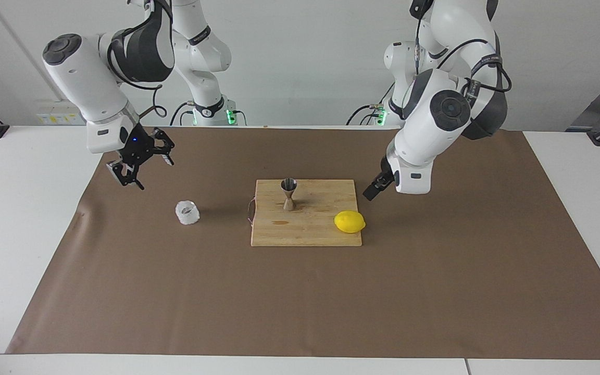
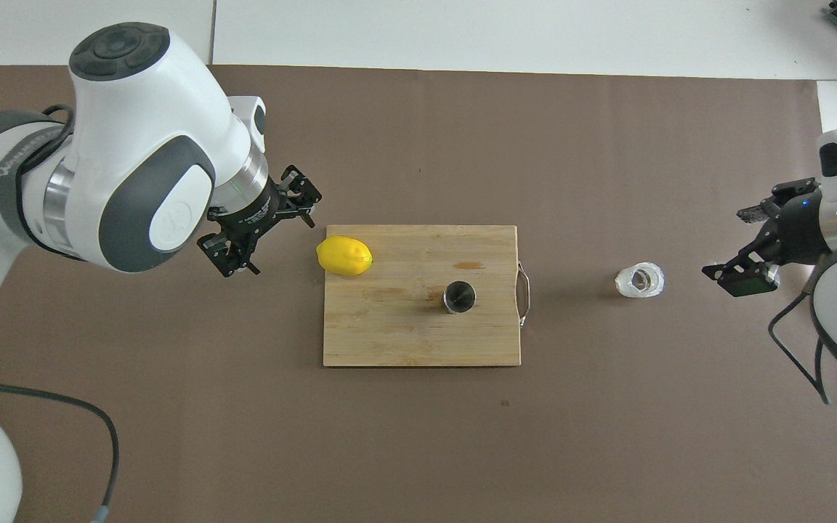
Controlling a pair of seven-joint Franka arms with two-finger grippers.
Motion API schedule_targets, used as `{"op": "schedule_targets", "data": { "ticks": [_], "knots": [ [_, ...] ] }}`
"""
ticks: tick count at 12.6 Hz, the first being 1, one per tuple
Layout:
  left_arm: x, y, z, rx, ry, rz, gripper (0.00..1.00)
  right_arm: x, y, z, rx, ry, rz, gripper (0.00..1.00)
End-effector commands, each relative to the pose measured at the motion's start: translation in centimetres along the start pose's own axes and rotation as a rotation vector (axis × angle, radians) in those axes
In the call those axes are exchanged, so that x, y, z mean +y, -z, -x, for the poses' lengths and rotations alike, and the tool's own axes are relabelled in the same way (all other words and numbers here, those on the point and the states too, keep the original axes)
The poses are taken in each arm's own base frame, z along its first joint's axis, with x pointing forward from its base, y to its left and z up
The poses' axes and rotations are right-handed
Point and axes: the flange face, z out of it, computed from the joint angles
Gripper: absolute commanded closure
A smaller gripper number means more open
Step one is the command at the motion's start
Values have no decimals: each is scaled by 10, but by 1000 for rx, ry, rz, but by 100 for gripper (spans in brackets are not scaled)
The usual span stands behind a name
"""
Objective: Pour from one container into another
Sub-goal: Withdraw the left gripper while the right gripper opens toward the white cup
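The small whitish faceted cup (image 1: 187, 212) (image 2: 639, 280) stands upright on the brown mat, toward the right arm's end of the table. The steel hourglass jigger (image 1: 289, 194) (image 2: 459, 296) stands upright on the wooden cutting board (image 1: 305, 232) (image 2: 404, 334). My right gripper (image 1: 146, 167) (image 2: 742, 247) is open and empty, raised over the mat beside the cup, apart from it. My left gripper (image 1: 372, 191) (image 2: 273, 232) is open and empty, raised over the mat beside the board's lemon end. In the facing view its arm mostly hides it.
A yellow lemon (image 1: 349, 222) (image 2: 344, 256) lies on the board's corner toward the left arm's end. The board has a metal handle (image 2: 524, 283) on the end facing the cup. The brown mat (image 1: 300, 302) (image 2: 607, 399) covers most of the white table.
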Motion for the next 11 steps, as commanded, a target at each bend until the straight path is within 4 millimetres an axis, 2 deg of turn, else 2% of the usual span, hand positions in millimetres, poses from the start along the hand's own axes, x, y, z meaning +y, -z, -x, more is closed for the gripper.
{"op": "schedule_targets", "data": {
  "ticks": [1,3,7,8,11],
  "knots": [
    [-35,18,-23,9,-77,-42,0,-1,-27,17,69,167,-15,0],
    [-54,29,-36,5,-129,-45,0,12,-57,28,129,280,-68,0],
    [-81,43,-54,16,-202,-68,0,13,-102,51,198,403,-91,0],
    [-87,47,-58,25,-234,-70,0,20,-113,60,235,420,-102,0],
    [-109,55,-81,32,-272,-71,0,25,-136,66,255,500,-116,0]
  ]
}}
